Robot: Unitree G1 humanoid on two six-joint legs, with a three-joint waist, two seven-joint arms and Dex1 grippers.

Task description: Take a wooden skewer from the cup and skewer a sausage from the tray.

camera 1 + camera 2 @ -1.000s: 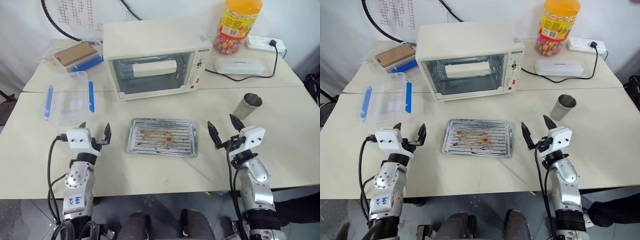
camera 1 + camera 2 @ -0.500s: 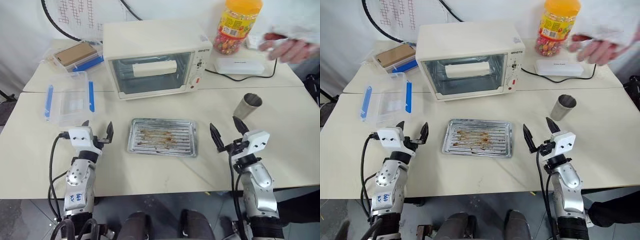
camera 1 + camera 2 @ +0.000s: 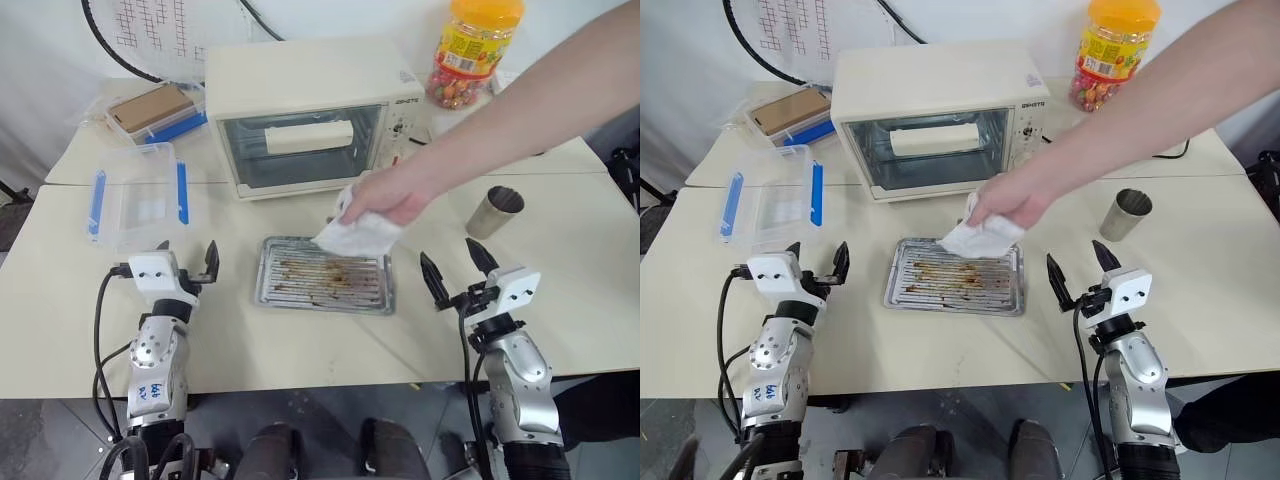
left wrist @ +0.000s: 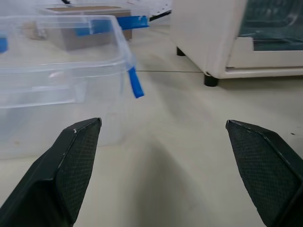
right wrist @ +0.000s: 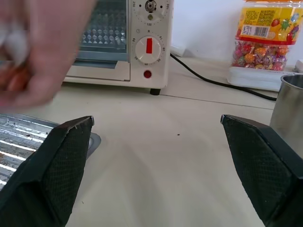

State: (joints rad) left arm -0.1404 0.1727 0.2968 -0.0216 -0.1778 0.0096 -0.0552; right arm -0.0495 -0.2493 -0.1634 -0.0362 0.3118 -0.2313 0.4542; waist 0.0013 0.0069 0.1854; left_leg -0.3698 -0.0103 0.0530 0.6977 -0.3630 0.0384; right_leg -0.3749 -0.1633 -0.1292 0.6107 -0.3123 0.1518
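Observation:
The tray (image 3: 277,276) lies at the middle of the table, its ridged bottom stained brown. A person's hand (image 3: 392,196) holds a white wrapping above the tray's far right corner. The metal cup (image 3: 496,211) stands to the right, beyond my right gripper (image 3: 447,252); its side also shows in the right wrist view (image 5: 289,113). That gripper is open, just right of the tray, with nothing between its fingers. My left gripper (image 3: 188,248) is open and empty left of the tray. The skewer and the sausage are out of view.
A toaster oven (image 3: 310,115) stands behind the tray. A clear plastic box with blue clips (image 3: 140,195) sits ahead of my left gripper. The person's arm (image 3: 530,90) reaches in from the back right, above the cup. A candy jar (image 3: 475,45) stands at the back.
The person's hand has come from the back right down to the tray with a white wrapping. Both grippers stay open and have barely moved.

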